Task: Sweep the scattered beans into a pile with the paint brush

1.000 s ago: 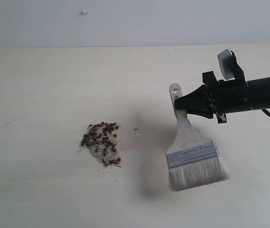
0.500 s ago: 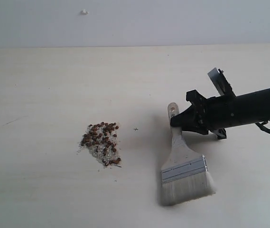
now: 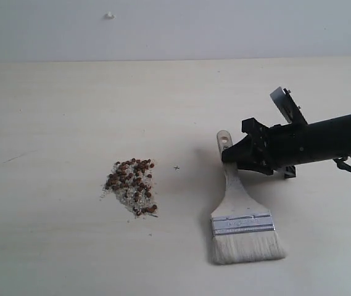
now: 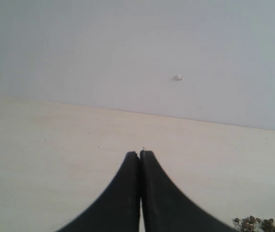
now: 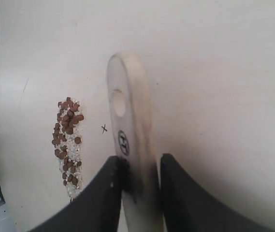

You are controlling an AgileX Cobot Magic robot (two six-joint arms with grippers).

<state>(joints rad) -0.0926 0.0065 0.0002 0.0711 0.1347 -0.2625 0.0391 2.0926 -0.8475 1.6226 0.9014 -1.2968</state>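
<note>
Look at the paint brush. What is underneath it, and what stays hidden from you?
The paint brush lies on the pale table; bare tabletop shows all around it, the beans well apart. Anything beneath its bristles is covered.

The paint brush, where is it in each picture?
Exterior view: the paint brush lies right of middle, bristles toward the picture's bottom.
Left wrist view: not in it.
Right wrist view: its handle sits between the fingers of the right gripper.
Shared landmark: the pile shows in all three.
</note>
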